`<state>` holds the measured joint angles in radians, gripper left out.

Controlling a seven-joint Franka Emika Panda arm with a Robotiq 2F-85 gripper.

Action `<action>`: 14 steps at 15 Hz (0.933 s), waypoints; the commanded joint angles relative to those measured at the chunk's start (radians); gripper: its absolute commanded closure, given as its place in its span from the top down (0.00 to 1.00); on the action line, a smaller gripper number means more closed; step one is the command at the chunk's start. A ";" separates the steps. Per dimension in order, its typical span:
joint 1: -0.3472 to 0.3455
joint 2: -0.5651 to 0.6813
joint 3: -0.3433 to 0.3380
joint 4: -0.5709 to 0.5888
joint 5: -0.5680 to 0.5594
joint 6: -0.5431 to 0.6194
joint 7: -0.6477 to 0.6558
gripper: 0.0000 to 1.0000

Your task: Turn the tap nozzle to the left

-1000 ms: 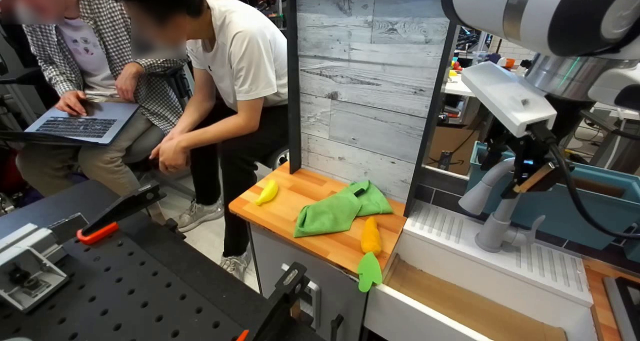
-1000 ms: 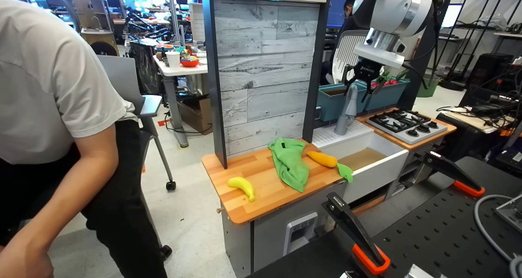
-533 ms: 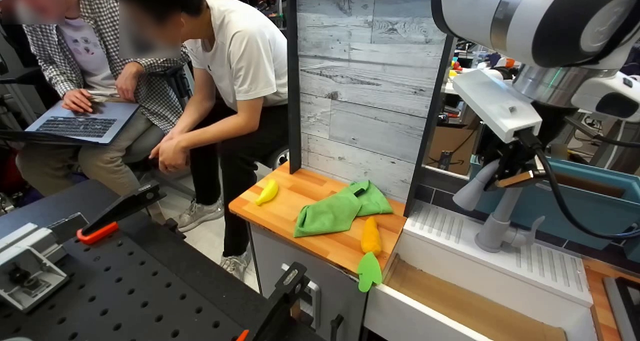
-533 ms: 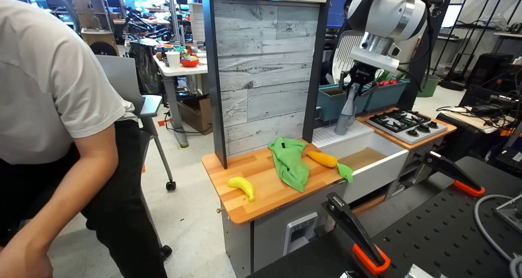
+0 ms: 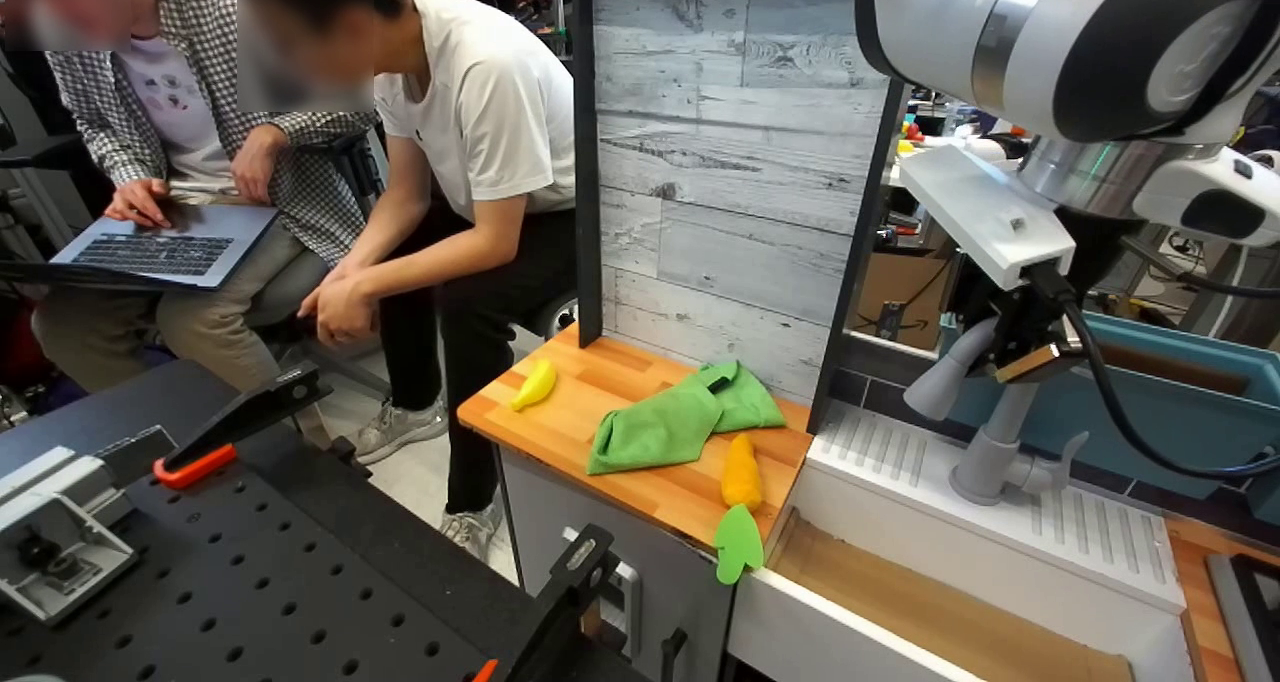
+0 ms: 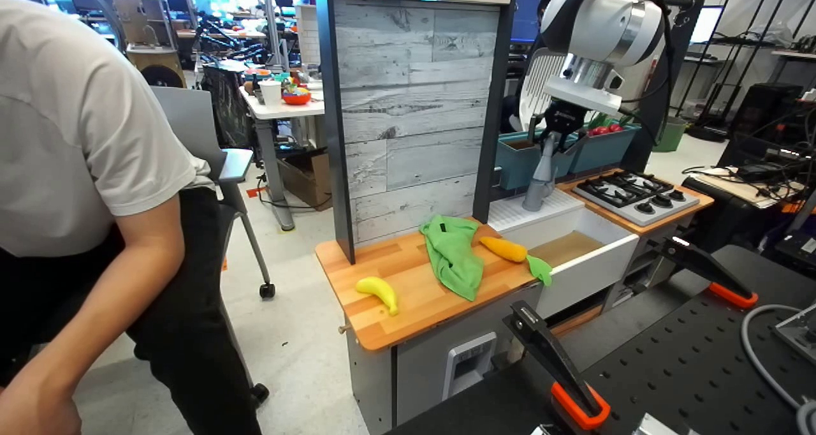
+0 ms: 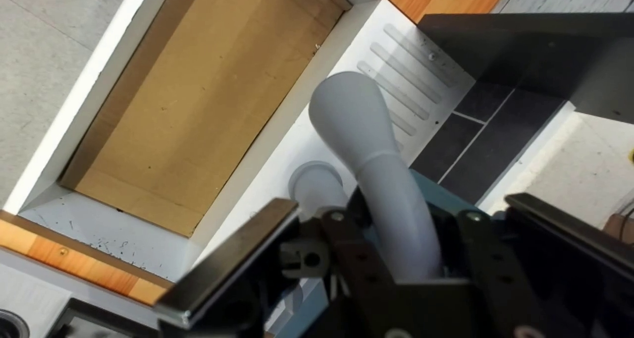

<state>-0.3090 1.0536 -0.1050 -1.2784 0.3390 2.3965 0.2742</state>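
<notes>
Arching light grey matte gooseneck tap nozzle [image 7: 384,179]: a thick tube, with a seam ring where it widens into a flared, cone-like end.
Nozzle position: standing on a white grooved ledge [image 5: 1080,532], beyond the back right corner of the orange-brown wooden tabletop [image 5: 590,382] in both exterior views.
Small pale marking [image 6: 566,114]: on the black two-fingered gripper [image 7: 403,201], in an exterior view; too small to read.
Black tag [image 5: 718,384]: on the green fabric cloth [image 5: 660,432] near the tabletop's back edge; any lettering unreadable.
Jaws: standing wide, one finger on each side of the tube.
Nozzle relative to jaws: between the fingers, the flared end showing beyond the fingertips in the wrist view; contact cannot be told.
Orange carrot-shaped piece [image 5: 742,472]: beside the right edge, its flat green leaf [image 5: 738,544] overhanging the front right corner.
</notes>
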 commanded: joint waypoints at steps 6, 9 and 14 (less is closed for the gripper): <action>-0.001 -0.037 0.014 -0.040 -0.006 -0.015 -0.020 0.77; 0.002 -0.045 0.003 -0.075 -0.018 -0.006 -0.036 0.99; -0.021 -0.049 -0.008 -0.094 -0.023 -0.006 -0.088 0.75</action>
<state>-0.3143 1.0441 -0.1156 -1.3280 0.3366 2.3936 0.2190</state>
